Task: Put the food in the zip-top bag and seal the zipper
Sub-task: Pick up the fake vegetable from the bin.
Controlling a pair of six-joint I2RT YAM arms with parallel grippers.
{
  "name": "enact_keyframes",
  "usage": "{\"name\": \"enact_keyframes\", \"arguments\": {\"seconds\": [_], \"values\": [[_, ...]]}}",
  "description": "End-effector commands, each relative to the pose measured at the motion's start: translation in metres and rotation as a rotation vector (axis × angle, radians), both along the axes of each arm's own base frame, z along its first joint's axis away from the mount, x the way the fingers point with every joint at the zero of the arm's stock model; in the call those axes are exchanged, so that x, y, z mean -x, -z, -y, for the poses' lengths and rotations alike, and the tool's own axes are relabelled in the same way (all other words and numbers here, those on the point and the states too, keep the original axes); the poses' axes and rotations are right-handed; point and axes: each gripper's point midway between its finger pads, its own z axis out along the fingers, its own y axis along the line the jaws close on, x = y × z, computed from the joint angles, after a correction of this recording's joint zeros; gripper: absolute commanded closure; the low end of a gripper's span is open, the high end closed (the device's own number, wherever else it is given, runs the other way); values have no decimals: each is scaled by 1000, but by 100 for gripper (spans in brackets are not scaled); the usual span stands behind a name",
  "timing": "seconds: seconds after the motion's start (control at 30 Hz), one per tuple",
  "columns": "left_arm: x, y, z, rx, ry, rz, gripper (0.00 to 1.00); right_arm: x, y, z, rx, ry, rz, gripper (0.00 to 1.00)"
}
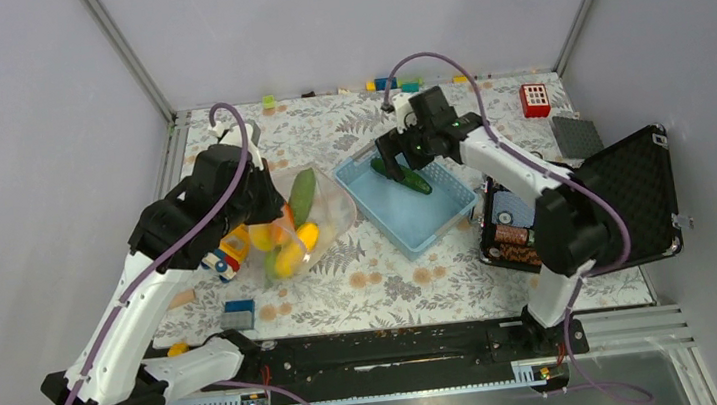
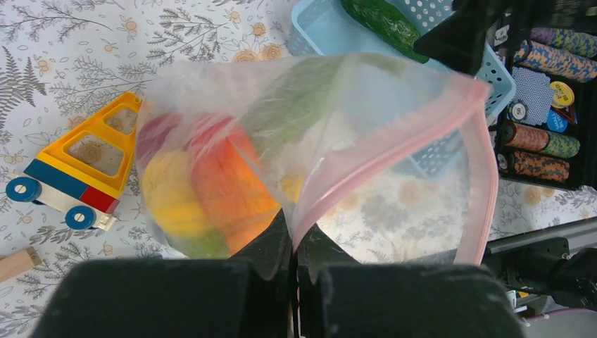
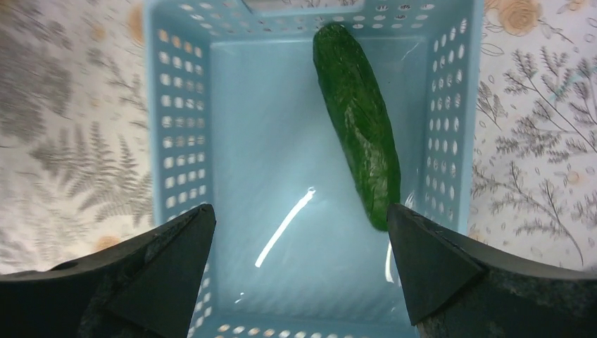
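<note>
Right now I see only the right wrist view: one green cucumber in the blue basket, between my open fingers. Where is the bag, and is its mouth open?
Observer: The zip-top bag lies left of the light blue basket. The left gripper is shut on its pink zipper edge, and the mouth looks open.
Operator: Is any food inside already?
Observer: Yes, yellow and orange fruits and a long green piece show through the plastic.
Operator: What is on the basket's other side?
Observer: An open black case holding poker chips.
</note>
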Motion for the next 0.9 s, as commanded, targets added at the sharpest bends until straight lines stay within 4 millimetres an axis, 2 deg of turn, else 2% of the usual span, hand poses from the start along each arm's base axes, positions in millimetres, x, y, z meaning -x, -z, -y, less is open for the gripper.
{"name": "enact_keyframes", "arguments": {"seconds": [0.0,0.2,0.4,0.53,0.87], "values": [[-12,-19,-3,33,-39,90,100,-25,18,-8,104,-159,74,0],[-19,-11,0,34,-42,65,100,-47,46,-1,248,-222,107,6],[-28,3,7,71,-31,14,100,-51,76,-8,371,-341,123,18],[-30,8,9,84,-20,-9,100,-52,96,-9,478,-403,118,20],[-31,11,6,91,-26,-6,100,-67,106,-13,579,-414,102,21]]}}
